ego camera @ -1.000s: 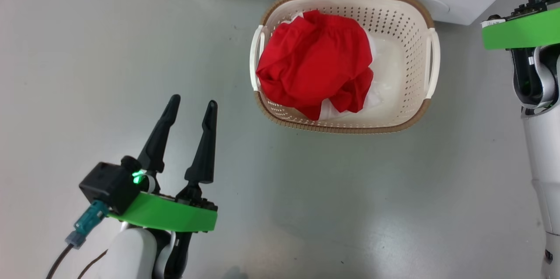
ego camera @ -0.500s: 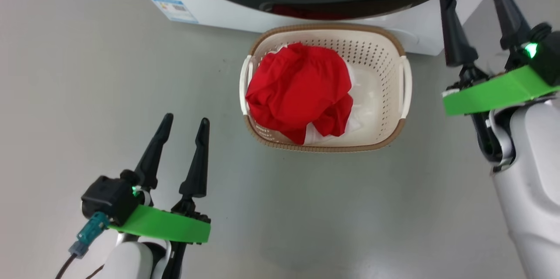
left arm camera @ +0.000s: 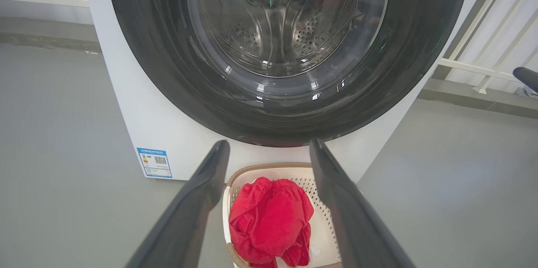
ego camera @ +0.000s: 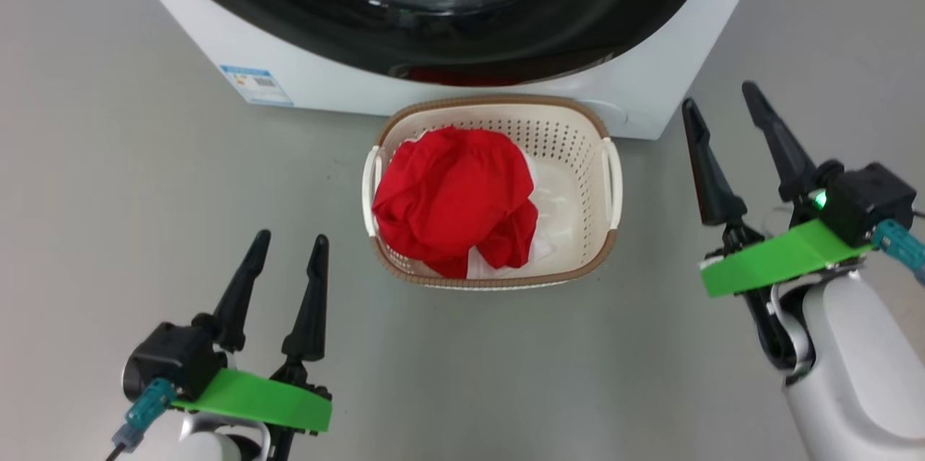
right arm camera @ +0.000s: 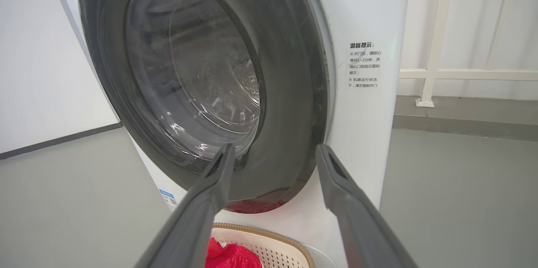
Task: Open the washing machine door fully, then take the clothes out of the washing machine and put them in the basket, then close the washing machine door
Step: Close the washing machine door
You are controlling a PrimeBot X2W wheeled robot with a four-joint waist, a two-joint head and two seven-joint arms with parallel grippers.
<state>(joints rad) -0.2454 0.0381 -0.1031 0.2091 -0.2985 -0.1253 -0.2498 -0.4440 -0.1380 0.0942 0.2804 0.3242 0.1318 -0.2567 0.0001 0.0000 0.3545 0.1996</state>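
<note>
A: Nearest to the camera?
B: Left fingers (ego camera: 312, 295), low on the left side, over the grey floor (ego camera: 144, 179). Spread wide apart, with nothing held between.

A: And on the other side?
B: Right fingers (ego camera: 704, 165), a little farther forward, on the right. Wide open too, and empty. Tips pointing toward the right lower corner of the machine (ego camera: 318, 89).

A: Between the two arms?
B: Basket (ego camera: 491, 101), standing on the floor, well apart from both pairs of fingers. Far rim just beside the machine front; touching or not, cannot tell.

A: Inside the basket?
B: Clothes (ego camera: 448, 194). One red bundle, piled in the left half, with some white cloth under it and toward the right.

A: Farther back?
B: White machine, with a small blue label (ego camera: 256, 84) at the lower left corner. Door (ego camera: 621, 20) lying flat against the front, closed as far as visible. A red reflection on the bottom of the black rim. Through the glass, from the left wrist, a steel drum (left arm camera: 269, 37) with many small holes.
</note>
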